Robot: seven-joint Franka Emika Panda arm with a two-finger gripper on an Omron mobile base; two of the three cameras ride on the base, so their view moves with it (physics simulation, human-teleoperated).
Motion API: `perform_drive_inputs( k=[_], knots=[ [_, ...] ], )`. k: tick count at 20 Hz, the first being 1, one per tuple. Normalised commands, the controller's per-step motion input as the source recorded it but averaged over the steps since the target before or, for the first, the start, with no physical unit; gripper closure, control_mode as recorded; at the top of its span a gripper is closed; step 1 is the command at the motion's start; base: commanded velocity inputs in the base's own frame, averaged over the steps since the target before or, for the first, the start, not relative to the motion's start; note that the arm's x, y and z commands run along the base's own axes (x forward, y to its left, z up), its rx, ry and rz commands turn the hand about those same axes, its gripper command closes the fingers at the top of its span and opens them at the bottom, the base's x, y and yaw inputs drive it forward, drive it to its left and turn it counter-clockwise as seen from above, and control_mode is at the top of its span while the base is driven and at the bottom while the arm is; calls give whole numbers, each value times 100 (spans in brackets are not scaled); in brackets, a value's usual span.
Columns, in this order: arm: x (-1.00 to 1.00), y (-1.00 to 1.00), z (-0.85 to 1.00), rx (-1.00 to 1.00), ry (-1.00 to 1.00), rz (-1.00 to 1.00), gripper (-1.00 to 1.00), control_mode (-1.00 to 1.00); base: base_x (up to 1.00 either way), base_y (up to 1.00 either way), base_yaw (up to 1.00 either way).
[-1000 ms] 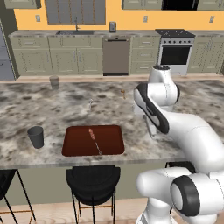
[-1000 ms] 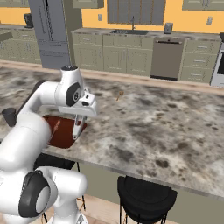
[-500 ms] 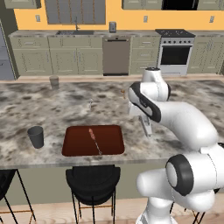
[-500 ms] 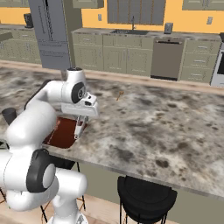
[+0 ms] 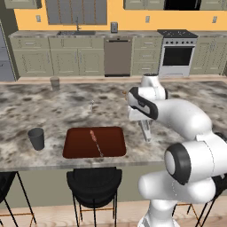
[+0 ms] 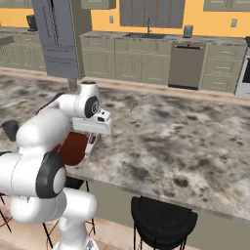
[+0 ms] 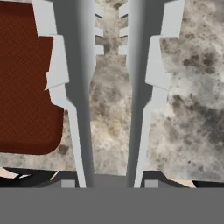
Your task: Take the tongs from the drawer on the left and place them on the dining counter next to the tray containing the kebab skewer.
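Gripper [image 5: 146, 133] is clamped on the tongs [image 7: 109, 87], which hang tips-down from the jaws just above the dining counter [image 5: 53, 111], w/ their long axis roughly vertical. Tray [image 5: 80, 144] w/ the kebab skewer [image 5: 95, 141] lies just left of the tongs, at the near edge of the counter. Hand view: tray's corner sits right beside one tong arm, granite under both. Judgement: the drop spot is straight below, so lower and let go.

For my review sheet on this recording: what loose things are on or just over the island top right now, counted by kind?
Trays: 1, dark red-brown tray
Skewers: 1, kebab skewer lying in it
Tongs: 1, tongs in the gripper beside the tray
Cups: 2, dark cup and grey cup
Total: 5
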Motion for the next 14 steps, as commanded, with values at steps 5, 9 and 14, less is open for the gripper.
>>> perform_drive_inputs(
  k=[5,9,14],
  knots=[
    [5,7,-28,1,2,-9,100,-100,0,0,0],
    [4,11,-31,0,0,-4,100,-100,0,0,0],
    [13,3,-32,0,0,0,100,-100,0,0,0]
  ],
)
